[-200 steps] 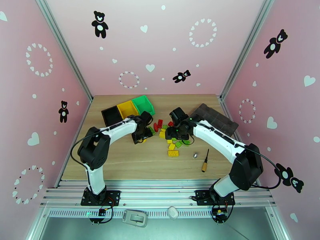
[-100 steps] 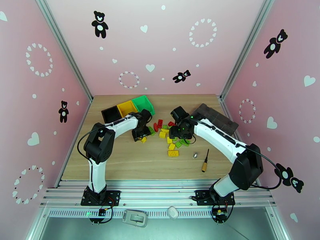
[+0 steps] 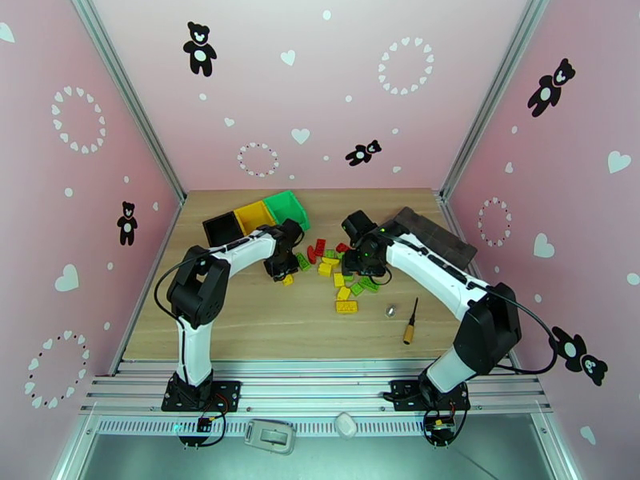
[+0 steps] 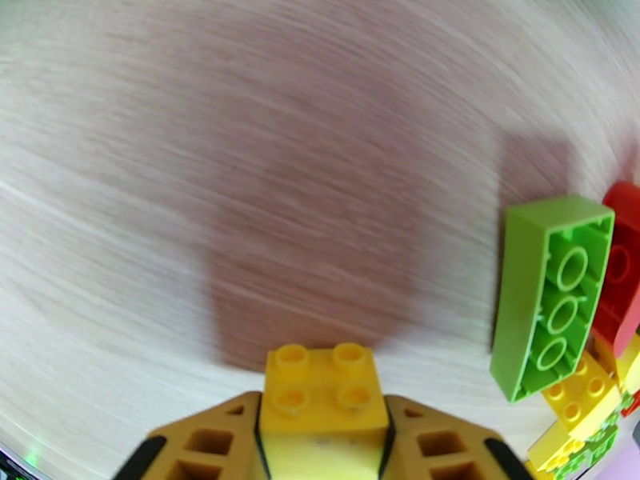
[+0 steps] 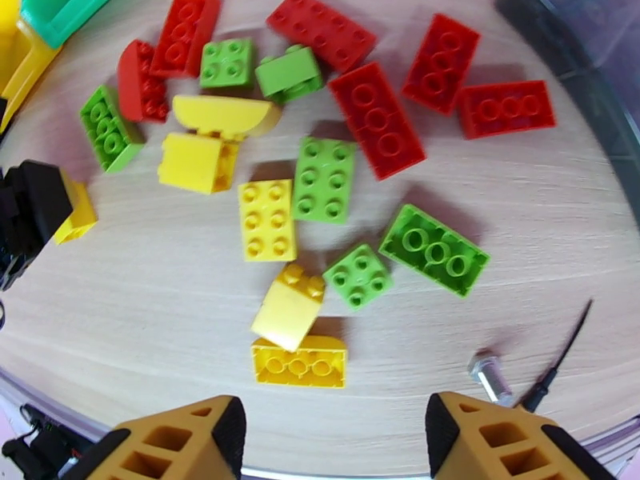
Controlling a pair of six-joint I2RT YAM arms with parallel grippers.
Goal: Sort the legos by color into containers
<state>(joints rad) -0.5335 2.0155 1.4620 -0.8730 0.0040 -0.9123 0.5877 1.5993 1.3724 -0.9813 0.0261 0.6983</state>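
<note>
Clamping a yellow brick [image 4: 320,382] in the left hand [image 4: 324,411], low at the counter [image 4: 240,154] beside the legos [image 5: 324,182]. Hovering the right hand [image 5: 332,419], fingers apart, overhead. Next, likely: lifting toward the yellow bin [image 3: 254,218].

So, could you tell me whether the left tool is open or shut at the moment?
Shut: the left tool clamps a yellow lego between its fingers.
</note>
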